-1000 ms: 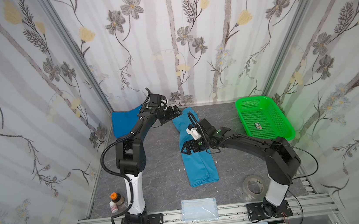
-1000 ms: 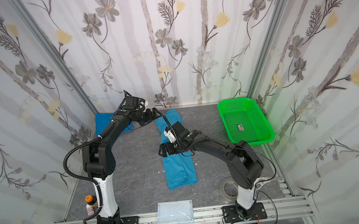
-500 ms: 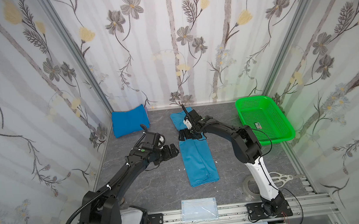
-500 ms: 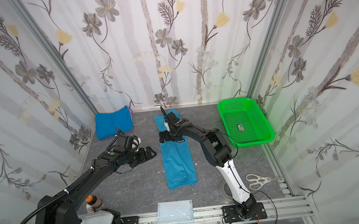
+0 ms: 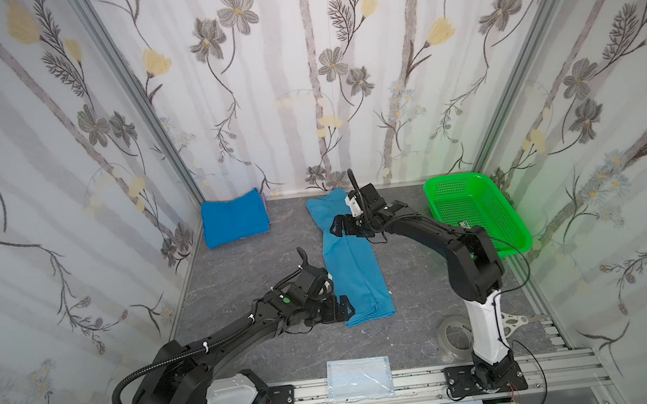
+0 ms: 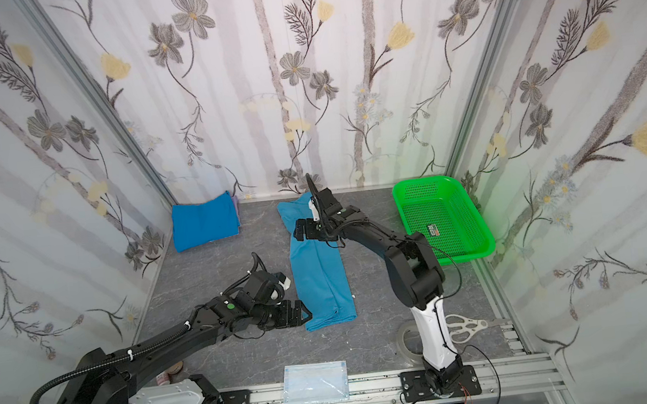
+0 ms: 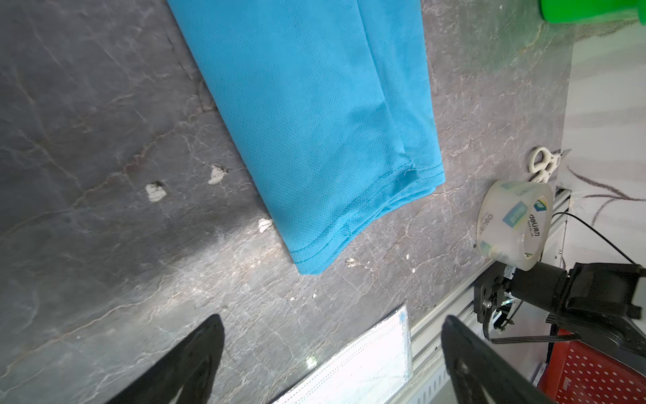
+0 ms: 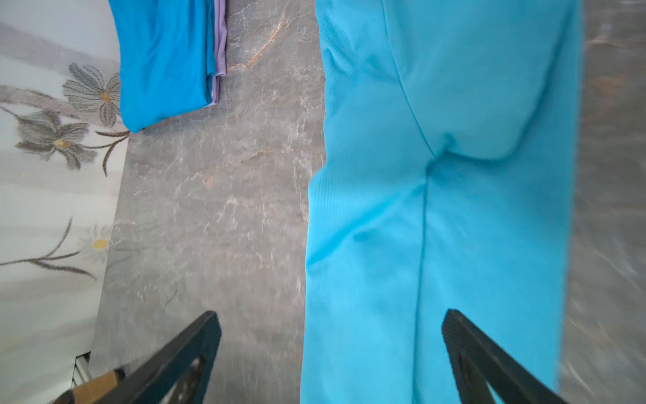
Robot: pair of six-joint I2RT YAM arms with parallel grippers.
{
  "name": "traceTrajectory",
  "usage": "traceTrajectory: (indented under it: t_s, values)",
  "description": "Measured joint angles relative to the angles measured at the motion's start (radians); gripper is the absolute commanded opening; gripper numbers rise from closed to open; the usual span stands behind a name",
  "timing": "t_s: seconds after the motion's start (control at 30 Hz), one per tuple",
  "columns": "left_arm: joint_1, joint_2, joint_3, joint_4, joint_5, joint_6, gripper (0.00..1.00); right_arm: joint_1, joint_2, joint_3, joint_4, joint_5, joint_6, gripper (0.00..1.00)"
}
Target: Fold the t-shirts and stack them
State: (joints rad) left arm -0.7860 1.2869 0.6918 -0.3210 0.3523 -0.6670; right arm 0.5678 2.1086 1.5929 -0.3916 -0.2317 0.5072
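Observation:
A light teal t-shirt [image 5: 350,253] [image 6: 318,261] lies folded into a long strip down the middle of the grey table. A deeper royal blue t-shirt [image 5: 233,218] [image 6: 205,223] rests folded at the back left corner. My left gripper [image 5: 345,309] [image 6: 303,313] hovers open at the strip's near left corner. In the left wrist view the teal hem [image 7: 314,122] lies beyond the left gripper [image 7: 332,335], which holds nothing. My right gripper [image 5: 338,226] [image 6: 301,230] is open over the strip's far end. In the right wrist view, the right gripper [image 8: 330,332] straddles the teal cloth's [image 8: 437,210] edge.
A green basket [image 5: 477,203] stands at the back right. A tape roll [image 5: 455,336] [image 7: 514,224] and scissors [image 5: 514,320] lie by the right arm's base. A pale packet of face masks [image 5: 358,377] sits at the front edge. A small bottle [image 6: 168,375] is behind the left arm.
The left arm swung from the back left corner forward to the teal strip's near end. The right gripper moved from mid-strip to its far end. Both stayed open.

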Motion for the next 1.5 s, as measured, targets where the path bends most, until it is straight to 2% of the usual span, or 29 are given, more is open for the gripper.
traceTrajectory:
  t_s: [0.17, 0.23, 0.27, 0.3, 0.33, 0.43, 0.47, 0.67, 0.87, 0.97, 1.1, 1.13, 1.23, 1.3, 1.37, 1.4, 1.5]
  values:
    - [-0.070, 0.073, -0.011, 0.064, -0.021, -0.062, 0.74, -0.034, -0.328, -0.384, 0.090, 0.026, -0.021, 1.00]
    - [-0.082, 0.105, -0.011, 0.079, -0.048, -0.085, 0.63, -0.048, -0.424, -0.511, 0.085, 0.047, -0.022, 1.00]
    - [-0.089, 0.122, -0.007, 0.082, -0.064, -0.097, 0.54, -0.052, -0.473, -0.563, 0.079, 0.055, -0.022, 1.00]
    - [-0.095, 0.138, -0.002, 0.083, -0.077, -0.107, 0.45, -0.052, -0.522, -0.606, 0.080, 0.056, -0.023, 1.00]
    - [-0.101, 0.150, 0.004, 0.083, -0.079, -0.117, 0.41, -0.051, -0.564, -0.642, 0.081, 0.056, -0.023, 1.00]
    - [-0.114, 0.182, 0.013, 0.084, -0.106, -0.140, 0.40, -0.052, -0.670, -0.740, 0.087, 0.054, -0.030, 1.00]
    - [-0.116, 0.190, 0.013, 0.084, -0.114, -0.148, 0.37, -0.053, -0.697, -0.768, 0.087, 0.056, -0.029, 1.00]
    - [-0.121, 0.229, 0.013, 0.080, -0.143, -0.174, 0.00, -0.055, -0.797, -0.911, 0.093, 0.040, -0.030, 1.00]
    - [-0.124, 0.178, -0.043, 0.083, -0.150, -0.198, 0.00, -0.037, -0.821, -1.007, 0.105, -0.023, -0.041, 0.93]
    - [-0.135, 0.106, -0.097, 0.077, -0.150, -0.222, 0.00, 0.016, -0.820, -1.047, 0.115, -0.055, -0.040, 0.91]
    - [-0.167, 0.002, -0.166, 0.069, -0.150, -0.259, 0.00, 0.111, -0.805, -1.100, 0.162, -0.090, -0.018, 0.77]
    - [-0.173, -0.020, -0.183, 0.069, -0.150, -0.270, 0.03, 0.130, -0.799, -1.110, 0.167, -0.094, -0.005, 0.76]
    - [-0.180, -0.087, -0.231, 0.061, -0.153, -0.295, 0.23, 0.180, -0.793, -1.138, 0.198, -0.106, 0.028, 0.70]
    - [-0.180, -0.120, -0.250, 0.048, -0.161, -0.306, 0.54, 0.196, -0.791, -1.155, 0.219, -0.120, 0.049, 0.64]
    - [-0.180, -0.143, -0.253, 0.035, -0.167, -0.313, 0.71, 0.206, -0.784, -1.164, 0.235, -0.122, 0.068, 0.63]
    - [-0.180, -0.153, -0.253, 0.035, -0.170, -0.316, 0.74, 0.221, -0.780, -1.165, 0.238, -0.124, 0.076, 0.63]
    - [-0.175, -0.169, -0.252, 0.036, -0.176, -0.324, 0.73, 0.258, -0.772, -1.168, 0.253, -0.145, 0.080, 0.58]
